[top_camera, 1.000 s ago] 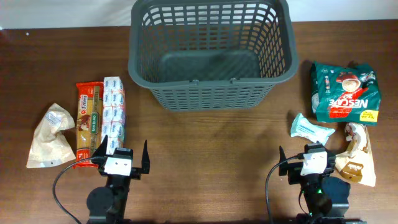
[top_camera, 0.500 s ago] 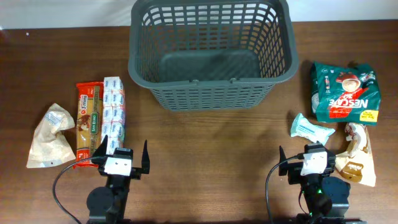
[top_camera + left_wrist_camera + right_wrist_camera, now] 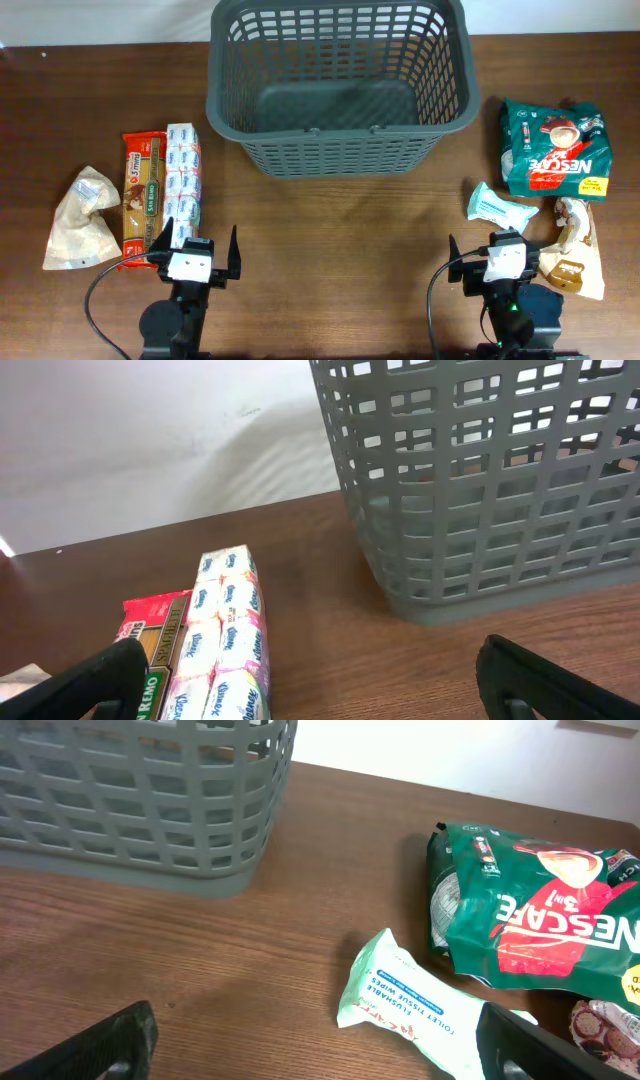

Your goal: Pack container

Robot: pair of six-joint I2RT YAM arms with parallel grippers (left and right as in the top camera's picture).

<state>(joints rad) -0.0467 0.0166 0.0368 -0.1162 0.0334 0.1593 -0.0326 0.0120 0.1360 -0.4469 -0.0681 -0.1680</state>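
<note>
The left gripper (image 3: 198, 243) is held wide open, low over the brown wooden table (image 3: 340, 240), and nothing is gripped in it. Just in front of it, a little to its left, a long white and pink pack of tissues (image 3: 183, 180) is laid flat. A long red packet of pasta (image 3: 142, 200) is laid just beside the pack, further to the left. Further left again, a crumpled beige paper bag (image 3: 80, 220) is seen.

The right gripper (image 3: 490, 252) is spread open too, and nothing is held in it. Just in front of it, a small white and teal plastic packet of wipes (image 3: 400, 995) is laid. Close on its right, a beige packet with brown pictures (image 3: 575, 255) is seen. Further ahead and to the right, a big green coffee bag (image 3: 553, 150) is laid.

The large dark grey plastic basket with slotted sides (image 3: 340, 150) is set upright, far ahead of both grippers. It is to the right of the left one and to the left of the right one.
</note>
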